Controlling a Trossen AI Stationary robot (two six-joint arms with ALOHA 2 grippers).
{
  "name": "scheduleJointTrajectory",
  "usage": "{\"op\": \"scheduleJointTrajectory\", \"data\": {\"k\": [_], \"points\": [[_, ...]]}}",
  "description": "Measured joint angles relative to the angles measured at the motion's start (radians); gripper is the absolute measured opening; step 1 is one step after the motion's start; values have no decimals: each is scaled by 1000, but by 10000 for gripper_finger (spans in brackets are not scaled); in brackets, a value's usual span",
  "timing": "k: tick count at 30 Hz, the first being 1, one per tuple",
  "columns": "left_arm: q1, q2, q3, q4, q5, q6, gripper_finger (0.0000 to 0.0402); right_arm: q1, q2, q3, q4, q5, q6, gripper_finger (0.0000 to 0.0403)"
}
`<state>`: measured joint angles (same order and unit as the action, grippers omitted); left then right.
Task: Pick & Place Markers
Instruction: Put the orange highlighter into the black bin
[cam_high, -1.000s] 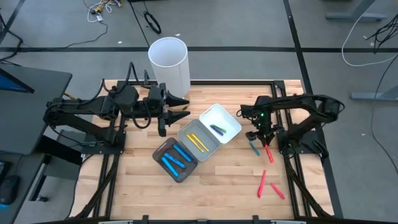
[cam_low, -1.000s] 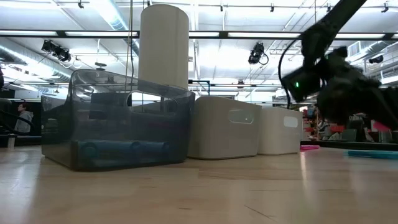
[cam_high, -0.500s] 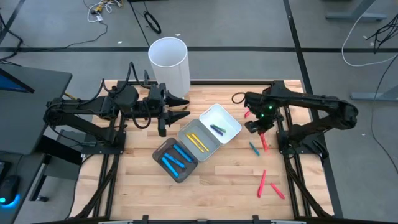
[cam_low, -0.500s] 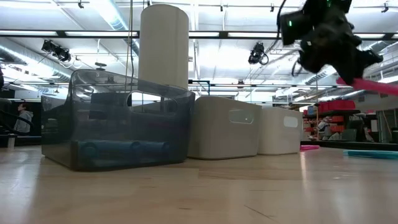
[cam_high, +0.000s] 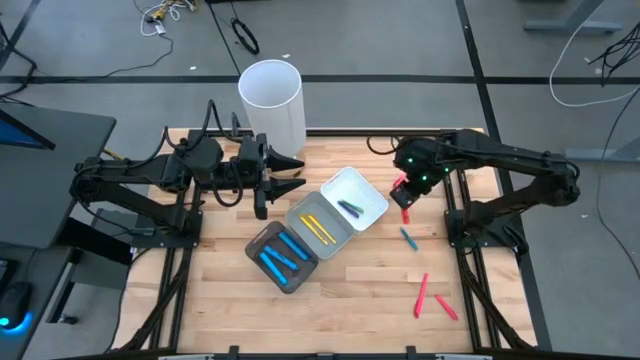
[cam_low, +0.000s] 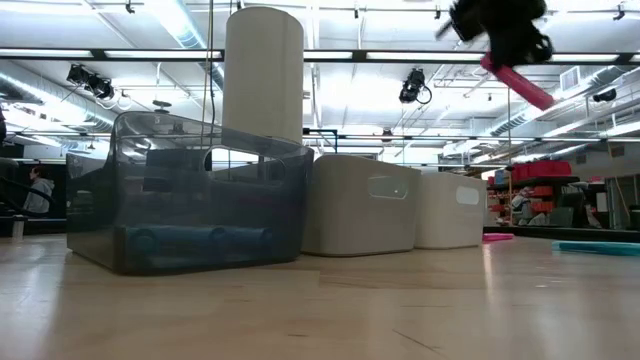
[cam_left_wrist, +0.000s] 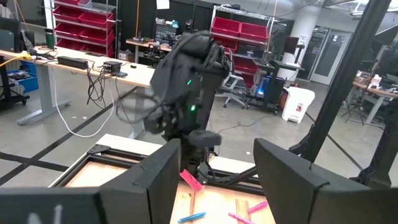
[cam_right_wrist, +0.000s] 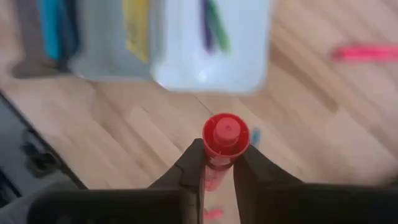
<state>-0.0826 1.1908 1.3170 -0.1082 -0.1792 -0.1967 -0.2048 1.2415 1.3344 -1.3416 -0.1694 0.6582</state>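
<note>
right claw (cam_right_wrist: 216, 163) gripping red marker (cam_right_wrist: 224, 138), marker's lower end hidden

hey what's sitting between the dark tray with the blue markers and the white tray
The grey tray holding yellow markers sits between the dark tray and the white tray; the high view shows the three in a diagonal row.

You find no writing, label, brand, number or sign that can be read in any view: nothing legible on the trays, the tall cylinder, the arms or the room's shelving, and the paper sheet pinned high in the left wrist view is too small to make out
</note>
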Motion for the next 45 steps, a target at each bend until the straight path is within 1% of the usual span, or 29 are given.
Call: {"op": "scheduleJointTrajectory", "data": {"k": [4,9,13,17,24,30,33,36,39,42,45], "points": [[0,0,0,0,0,0,209,70,0,58,114,36,2,48],[0,0,0,0,0,0,209,146,0,100,286,50,-2,48],[0,0,0,0,0,0,209,200,0,111,403,58,-67,48],[0,0,0,0,0,-1,209,245,0,111,475,98,-115,48],[1,0,0,1,0,0,209,254,0,111,549,109,-102,45],[1,0,0,0,-5,-2,209,255,6,126,612,109,-127,43],[1,0,0,-1,-6,-2,209,254,53,218,569,109,-173,43],[0,0,0,0,17,-1,209,254,138,355,471,118,-234,43],[0,0,0,0,19,-6,209,253,225,495,374,126,-294,43],[0,0,0,0,19,-9,209,253,302,627,323,129,-352,43],[1,0,0,-1,18,-55,209,246,371,761,275,128,-391,43]]}}
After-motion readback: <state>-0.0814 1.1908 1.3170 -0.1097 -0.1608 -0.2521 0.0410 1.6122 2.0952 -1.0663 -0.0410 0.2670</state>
